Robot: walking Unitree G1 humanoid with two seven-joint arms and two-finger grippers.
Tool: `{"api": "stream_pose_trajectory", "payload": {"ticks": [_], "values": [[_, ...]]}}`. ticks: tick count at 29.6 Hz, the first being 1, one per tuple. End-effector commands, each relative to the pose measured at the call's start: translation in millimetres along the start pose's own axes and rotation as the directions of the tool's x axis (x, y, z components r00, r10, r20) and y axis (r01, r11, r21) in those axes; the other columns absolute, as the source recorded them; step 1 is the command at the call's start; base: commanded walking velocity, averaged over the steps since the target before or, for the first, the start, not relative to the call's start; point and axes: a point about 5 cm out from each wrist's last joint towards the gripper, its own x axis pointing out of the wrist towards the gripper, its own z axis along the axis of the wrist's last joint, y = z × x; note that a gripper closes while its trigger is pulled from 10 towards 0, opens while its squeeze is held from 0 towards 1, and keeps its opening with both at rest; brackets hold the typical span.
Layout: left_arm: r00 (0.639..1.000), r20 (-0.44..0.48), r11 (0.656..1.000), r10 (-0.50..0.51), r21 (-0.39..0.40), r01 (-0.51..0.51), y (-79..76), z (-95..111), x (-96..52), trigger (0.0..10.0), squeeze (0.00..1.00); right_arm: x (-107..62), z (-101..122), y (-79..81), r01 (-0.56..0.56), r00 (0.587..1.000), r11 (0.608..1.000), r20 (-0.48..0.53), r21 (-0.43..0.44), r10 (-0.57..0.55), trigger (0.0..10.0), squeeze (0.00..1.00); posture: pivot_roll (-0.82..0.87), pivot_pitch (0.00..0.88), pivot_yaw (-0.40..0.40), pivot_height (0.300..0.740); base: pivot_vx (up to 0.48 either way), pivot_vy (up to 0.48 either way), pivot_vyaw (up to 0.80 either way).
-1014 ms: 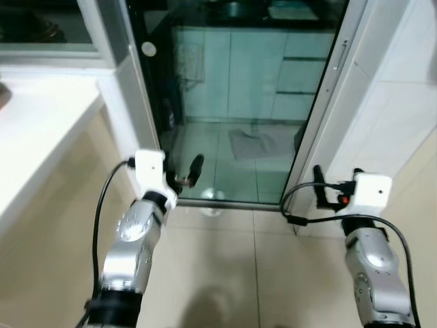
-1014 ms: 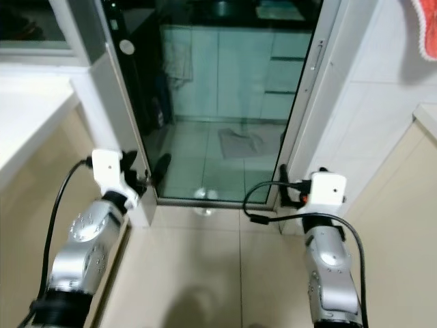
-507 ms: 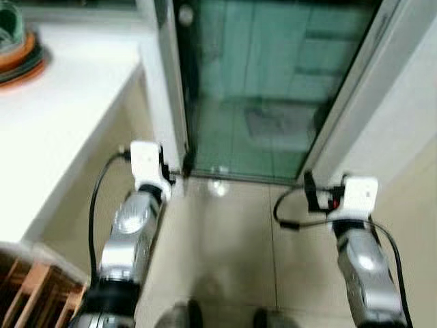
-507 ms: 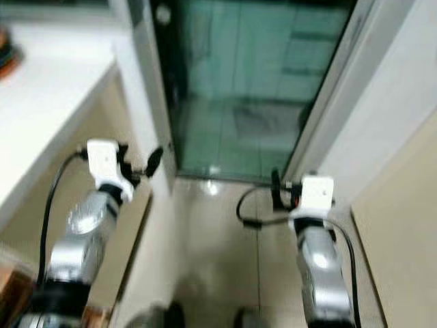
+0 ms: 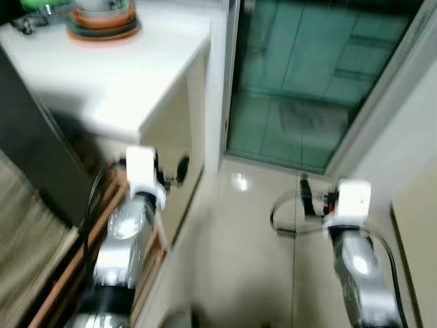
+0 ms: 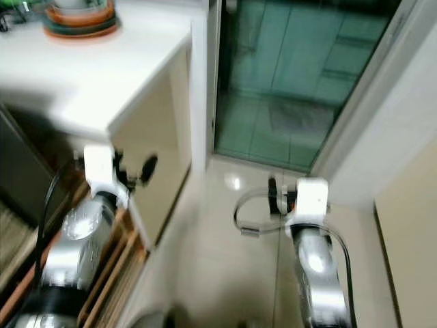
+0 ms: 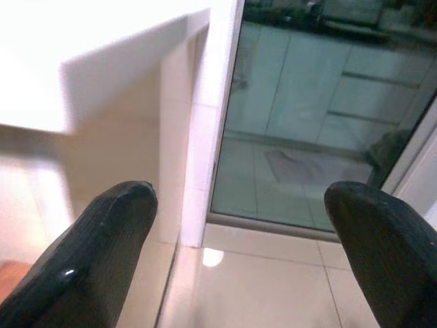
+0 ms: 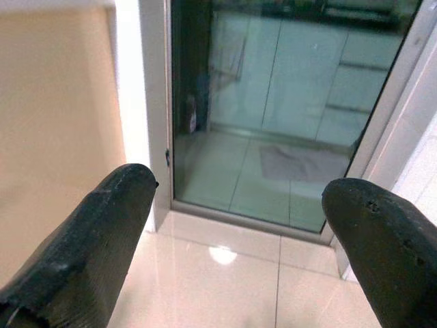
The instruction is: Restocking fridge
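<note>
Glossy beige floor tiles (image 8: 225, 294) meet a smooth glass door (image 8: 273, 116); both tools spread.

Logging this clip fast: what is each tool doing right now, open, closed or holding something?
Left tool: open, holding nothing.
Right tool: open, holding nothing.

White counter (image 5: 123, 75) — glass door (image 5: 307, 82)
</note>
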Motion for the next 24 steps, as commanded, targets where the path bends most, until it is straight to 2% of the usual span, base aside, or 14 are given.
{"api": "stream_pose_trajectory", "payload": {"ticks": [1,13,16,19,24], "values": [[1.000,0.016,1.000,-0.019,0.004,0.019,-4.6,4,1.5,10.0,0.00,0.5,1,-5.9,0.011,1.000,1.000,0.004,-0.006,-0.011,10.0,0.00,-0.09,0.000,0.031,0.740,-0.480,0.000,0.00],[1.000,0.026,1.000,-0.009,0.008,0.009,-2.4,5,-1.0,10.0,0.00,2.0,-1,-4.0,0.009,1.000,1.000,0.010,-0.009,-0.009,10.0,0.00,-0.08,0.000,0.029,0.740,-0.480,0.000,0.00],[0.998,0.055,1.000,0.003,0.001,-0.003,0.0,9,-1.6,10.0,0.00,2.6,8,-6.9,0.040,0.997,0.999,0.070,-0.003,-0.039,10.0,0.00,-0.07,0.000,0.028,0.740,-0.480,0.000,0.00],[0.987,0.146,0.998,0.065,0.008,-0.067,8.1,27,-1.3,10.0,0.00,4.4,28,-9.9,0.077,0.982,0.997,0.170,0.031,-0.081,10.0,0.00,-0.07,0.000,0.022,0.740,-0.480,0.000,0.00],[0.987,0.148,0.998,0.069,-0.010,-0.068,7.2,30,-0.7,10.0,0.00,9.8,38,-6.6,0.062,0.979,0.996,0.189,0.060,-0.073,10.0,0.00,-0.07,0.000,0.015,0.740,-0.479,0.000,0.00]]}}
